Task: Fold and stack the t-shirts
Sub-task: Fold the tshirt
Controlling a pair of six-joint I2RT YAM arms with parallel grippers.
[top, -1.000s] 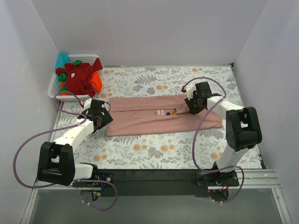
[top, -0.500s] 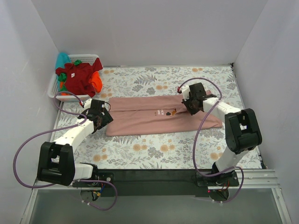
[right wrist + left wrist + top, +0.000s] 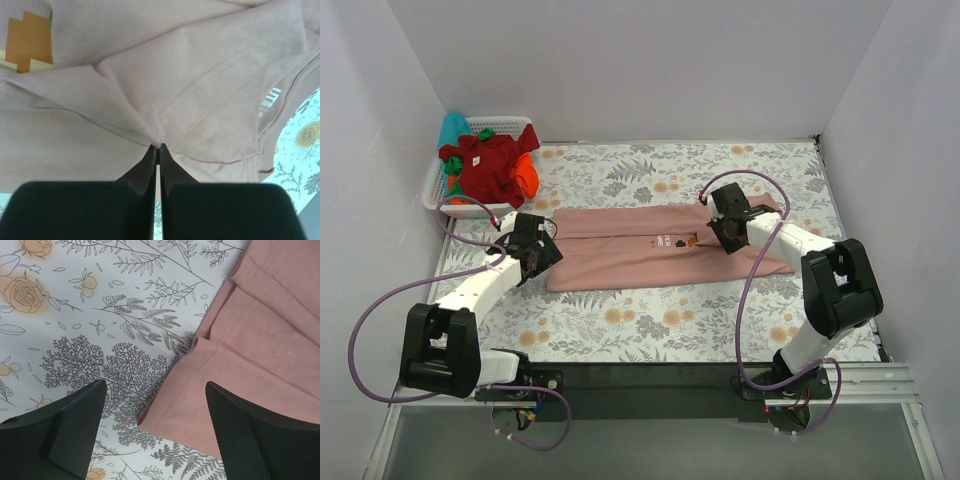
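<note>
A dusty-pink t-shirt (image 3: 620, 252) lies folded into a long strip across the floral cloth, its small print (image 3: 670, 240) facing up. My right gripper (image 3: 728, 232) is at the strip's right part. In the right wrist view that gripper (image 3: 159, 146) is shut, pinching a bunched fold of the pink t-shirt (image 3: 150, 65) near the collar. My left gripper (image 3: 540, 260) hovers at the strip's left end. The left wrist view shows it (image 3: 155, 390) open, its fingers (image 3: 75, 425) either side of the hem corner of the pink t-shirt (image 3: 250, 330), not touching it.
A white slatted basket (image 3: 432, 192) stands at the back left, holding a dark red t-shirt (image 3: 485, 165), an orange one (image 3: 527, 175) and a teal one (image 3: 453, 128). White walls close in the table on three sides. The floral cloth (image 3: 650, 320) lies bare in front of the pink t-shirt.
My right gripper has shut on the pink fabric and risen slightly, drawing the cloth up with it. The left arm has stayed still.
</note>
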